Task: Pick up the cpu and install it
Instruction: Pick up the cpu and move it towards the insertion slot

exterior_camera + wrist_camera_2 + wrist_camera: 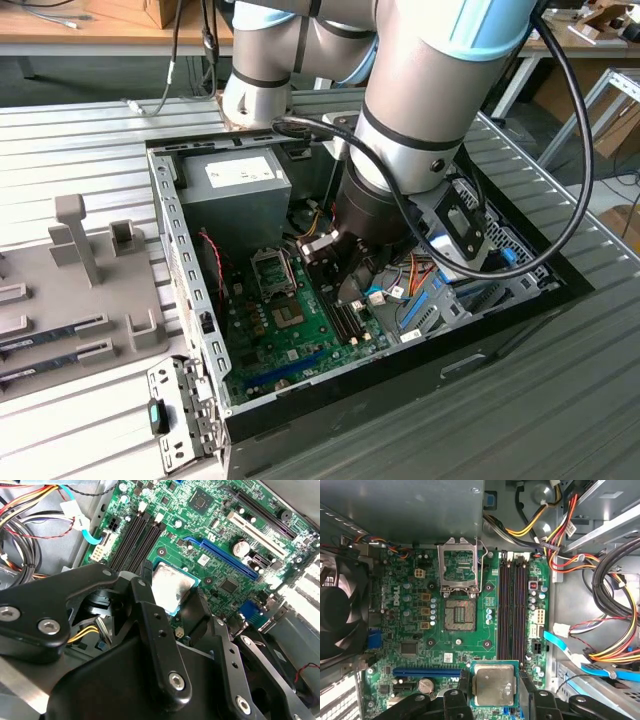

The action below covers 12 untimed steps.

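The cpu (494,684) (172,586), a flat square chip with a dull silver top and a thin green rim, is gripped at two opposite edges by my black gripper (494,686) (172,589). It hangs above the green motherboard (410,630), between the blue slot (425,671) and the black memory slots (512,605). The socket (459,615) (288,317) lies bare, its metal frame (460,564) swung up, a short way from the chip. In the exterior view my gripper (325,255) reaches down into the open computer case (420,375).
A grey power-supply box (235,185) stands just behind the socket. A black fan (337,615) sits at one side of the board, and bundles of coloured cables (600,580) at the other. A grey tray (80,280) with memory sticks lies at the exterior view's left.
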Available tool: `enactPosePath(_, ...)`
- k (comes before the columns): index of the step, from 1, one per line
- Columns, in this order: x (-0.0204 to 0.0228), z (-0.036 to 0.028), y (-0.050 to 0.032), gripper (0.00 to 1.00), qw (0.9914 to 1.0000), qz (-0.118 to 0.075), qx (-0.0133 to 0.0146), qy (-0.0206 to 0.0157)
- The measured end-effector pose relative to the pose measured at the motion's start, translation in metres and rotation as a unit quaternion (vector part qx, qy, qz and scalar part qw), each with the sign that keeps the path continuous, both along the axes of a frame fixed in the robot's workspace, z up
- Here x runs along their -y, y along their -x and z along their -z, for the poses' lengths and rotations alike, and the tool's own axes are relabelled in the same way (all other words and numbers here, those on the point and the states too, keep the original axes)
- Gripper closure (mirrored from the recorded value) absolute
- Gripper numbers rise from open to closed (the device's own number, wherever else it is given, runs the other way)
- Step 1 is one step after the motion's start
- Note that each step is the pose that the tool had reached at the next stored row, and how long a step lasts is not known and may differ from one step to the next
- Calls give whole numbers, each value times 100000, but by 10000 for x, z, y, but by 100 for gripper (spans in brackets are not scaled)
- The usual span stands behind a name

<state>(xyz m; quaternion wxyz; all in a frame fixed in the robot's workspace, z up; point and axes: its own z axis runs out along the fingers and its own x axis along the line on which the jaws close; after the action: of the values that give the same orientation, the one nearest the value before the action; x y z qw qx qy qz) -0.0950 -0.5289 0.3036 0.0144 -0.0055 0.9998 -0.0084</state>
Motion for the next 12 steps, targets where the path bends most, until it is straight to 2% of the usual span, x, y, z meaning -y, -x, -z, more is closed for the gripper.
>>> enactPosePath(12, -2, 67, 0, 53, 100000, 1, 0, 40)
